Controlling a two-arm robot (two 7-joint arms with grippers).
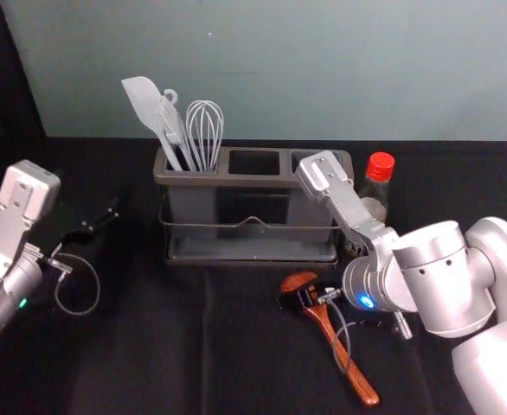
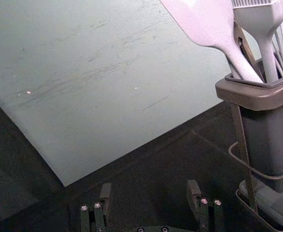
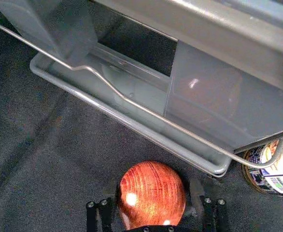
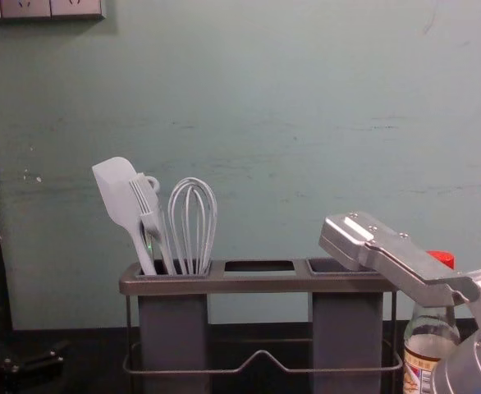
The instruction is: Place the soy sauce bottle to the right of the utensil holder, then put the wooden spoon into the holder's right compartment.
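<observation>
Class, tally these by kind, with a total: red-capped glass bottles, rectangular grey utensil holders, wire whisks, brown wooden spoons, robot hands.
Bottles: 1
Utensil holders: 1
Whisks: 1
Wooden spoons: 1
Robot hands: 2 (left hand, left of the holder; right hand, at the spoon)
Total: 6

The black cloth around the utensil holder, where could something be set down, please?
Bare cloth lies before the utensil holder, between the left gripper and the wooden spoon. Crowded: the holder's right end, with the right gripper, spoon and soy sauce bottle.
</observation>
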